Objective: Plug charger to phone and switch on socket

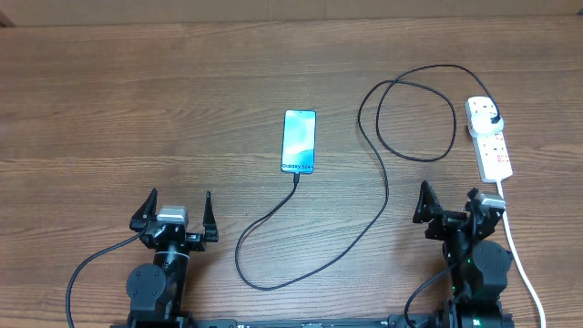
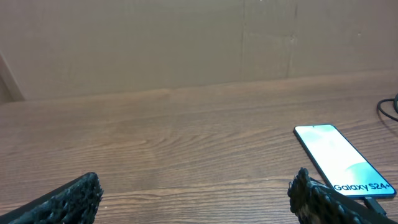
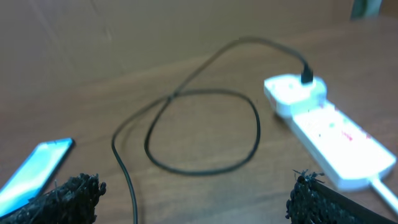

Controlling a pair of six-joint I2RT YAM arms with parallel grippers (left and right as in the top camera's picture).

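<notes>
Now our right gripper [image 1: 458, 200] sits just short of the socket [image 1: 489, 138], whose length runs away from it; left gripper [image 1: 179, 200] far off. Both open, empty.

Your left gripper [image 1: 179, 199] is two black tapering prongs with a silver-grey block [image 1: 172, 217] set between them; your right gripper [image 1: 448, 193] matches. Up close, the finger pads [image 2: 68, 202] are rough and black. A thin black cable [image 1: 86, 264] leaves the left arm.
</notes>
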